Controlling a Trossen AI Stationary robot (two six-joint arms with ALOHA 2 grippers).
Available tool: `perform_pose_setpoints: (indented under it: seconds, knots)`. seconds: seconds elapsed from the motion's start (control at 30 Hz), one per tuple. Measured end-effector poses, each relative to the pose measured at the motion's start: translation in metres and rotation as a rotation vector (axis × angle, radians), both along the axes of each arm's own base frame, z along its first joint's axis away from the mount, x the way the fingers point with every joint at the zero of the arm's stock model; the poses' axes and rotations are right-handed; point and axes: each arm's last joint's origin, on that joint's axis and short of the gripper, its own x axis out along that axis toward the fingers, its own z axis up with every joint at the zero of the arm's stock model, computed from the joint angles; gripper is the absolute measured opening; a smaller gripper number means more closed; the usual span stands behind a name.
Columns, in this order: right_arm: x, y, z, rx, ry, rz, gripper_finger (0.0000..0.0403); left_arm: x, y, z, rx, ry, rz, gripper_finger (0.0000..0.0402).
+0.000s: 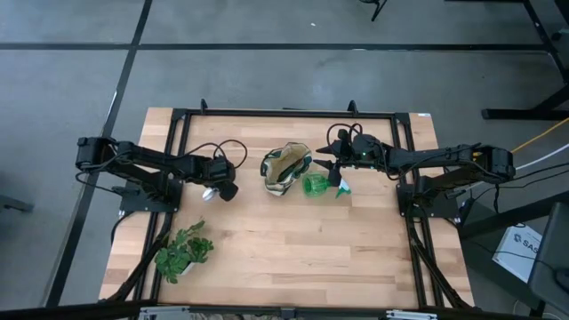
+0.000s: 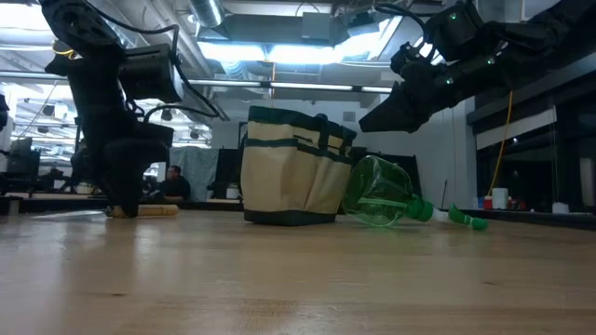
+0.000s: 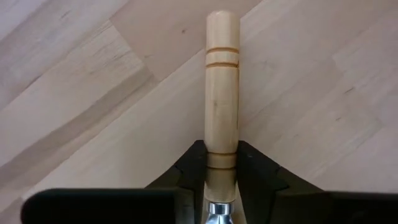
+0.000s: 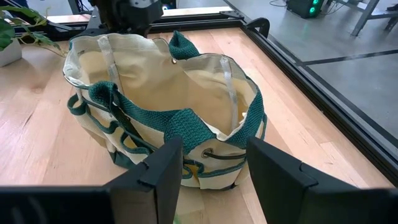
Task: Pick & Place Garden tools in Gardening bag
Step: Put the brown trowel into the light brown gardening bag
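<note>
My left hand (image 3: 221, 186) is closed on a wooden-handled tool (image 3: 222, 87) lying on the counter (image 3: 74, 112): stiff, light, smooth, best gripped near its metal collar. My right hand (image 4: 208, 171) hangs wide, empty, above the bottle (image 1: 316, 185) just below it. The bag (image 4: 168, 93) stands ahead, mouth open. Soft walls may fold; the bottle, likely light and slippery, wants its neck taken.

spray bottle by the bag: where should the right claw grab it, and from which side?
Probably the narrow neck of the spray bottle, coming from above. It lies on its side beside the gardening bag, head pointing away from it. The round body looks wide and could roll. The open right claw hovers over it. The left claw holds a wooden-handled tool.
</note>
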Motion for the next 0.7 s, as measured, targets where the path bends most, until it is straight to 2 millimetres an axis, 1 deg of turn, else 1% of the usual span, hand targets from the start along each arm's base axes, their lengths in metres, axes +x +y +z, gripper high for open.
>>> perform_pose_setpoints:
  seconds: [0.2,0.5,0.7]
  knots:
    - [0.000,0.000,0.000,0.000,0.000,0.000,0.0181,0.003,0.001,0.000,0.030,-0.014,-0.056,0.0063]
    - [0.000,0.000,0.000,0.000,0.000,0.000,0.0181,0.021,0.002,0.008,0.150,-0.156,-0.186,0.0064]
    - [0.000,0.000,0.000,0.000,0.000,0.000,0.0181,0.022,-0.002,0.013,0.208,-0.177,-0.200,0.0064]
